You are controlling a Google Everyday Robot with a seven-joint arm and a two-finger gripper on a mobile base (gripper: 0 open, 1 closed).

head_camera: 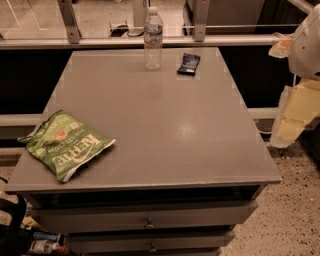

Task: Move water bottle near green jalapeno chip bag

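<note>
Here we are at the grey table, and the water bottle is standing upright at the far edge, a touch left of centre, white cap on top, pale label band round its ribbed body; it's clear plastic, but how much is in it I can't tell; just to its right, near but not touching, a small dark packet lies flat; now swing down to the near left corner and there's the green jalapeno chip bag, crinkled, lying flat with its white lettering facing up, 1 end poking just past the table's left edge; whether it's sealed or opened I can't tell; bottle and bag sit well apart, almost on opposite corners; the gripper hangs off to the right, beyond the table's right edge, pale yellow under a white rounded housing, touching nothing on the table; its fingers are apart; below the tabletop, 2 drawers, each with 1 small knob, both pushed shut; a metal rail runs along behind the far edge.
</note>
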